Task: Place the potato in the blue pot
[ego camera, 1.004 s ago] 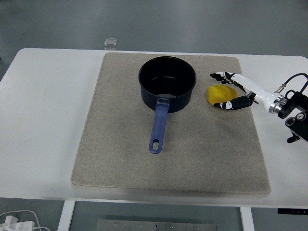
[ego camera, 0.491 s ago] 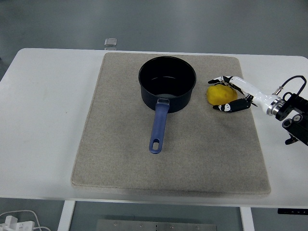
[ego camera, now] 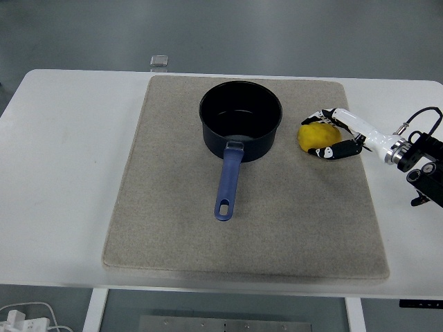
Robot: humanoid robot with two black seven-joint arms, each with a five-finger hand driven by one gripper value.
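Observation:
A dark blue pot (ego camera: 241, 119) with a lighter blue handle (ego camera: 229, 180) pointing toward the near edge stands on the beige mat (ego camera: 173, 207); nothing lies inside it. Just right of the pot lies the yellow potato (ego camera: 315, 135). My right hand (ego camera: 327, 135) comes in from the right edge and its fingers curl around the potato from the far and near sides, touching it. The potato still rests on the mat. My left arm does not show.
A small clear square object (ego camera: 160, 61) sits beyond the white table's far edge. White cables and a plug (ego camera: 21, 319) lie on the floor at bottom left.
My right hand has closed in around the potato: the fingers, spread beside it a second ago, now wrap it. Potato and pot have stayed in place.

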